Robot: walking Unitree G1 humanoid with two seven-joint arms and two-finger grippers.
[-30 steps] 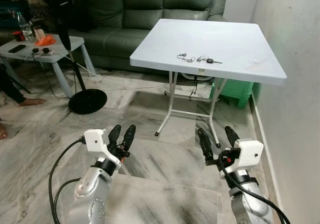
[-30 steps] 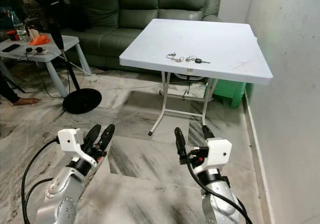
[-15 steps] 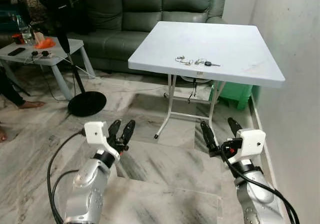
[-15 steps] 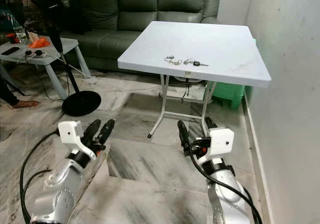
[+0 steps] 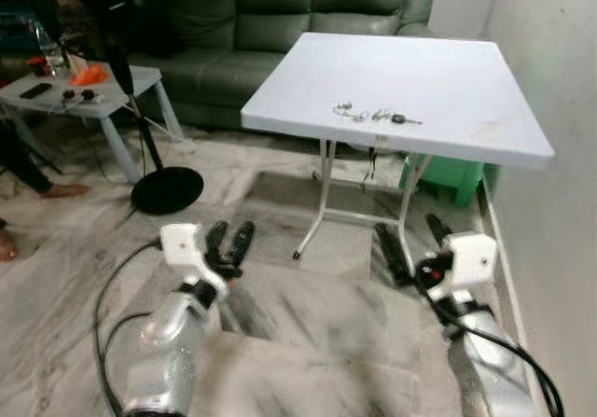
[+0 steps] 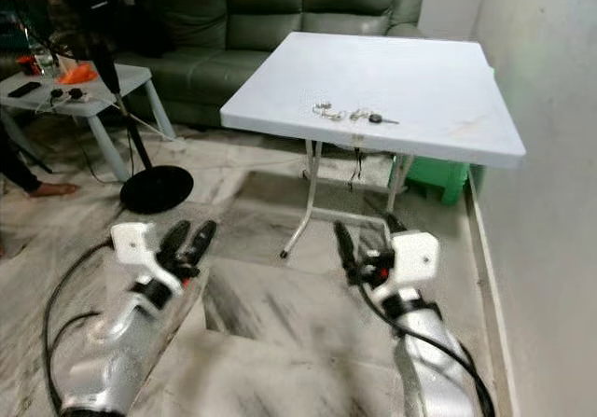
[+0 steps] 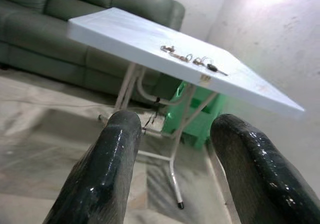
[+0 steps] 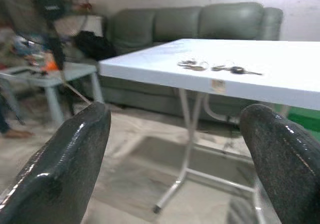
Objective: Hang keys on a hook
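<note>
I am standing off from the white folding table (image 5: pixel 466 81), both arms held low ahead of me over the marble floor (image 5: pixel 308 240). The keys (image 5: pixel 373 114) lie in a loose string near the table's front edge, about midway along it, untouched and well apart from either gripper. The left gripper (image 5: pixel 229 245) hangs released, fingers parted with nothing between them; the right gripper (image 5: pixel 414 245) is likewise spread wide and empty, and its wrist view frames the keys between the two fingers. I see no hook anywhere, so the hanging spot has yet to be found. Risks as I judge them: the head views are blurred, so any approach made now would be poorly aimed; the keys are small, flat and linked, so a grasp from above could slide them along the smooth top or off the front edge; the wall (image 5: pixel 550 53) runs close along the table's right edge and could crowd the right arm; a fan (image 5: pixel 140 109) stands to my left.
</note>
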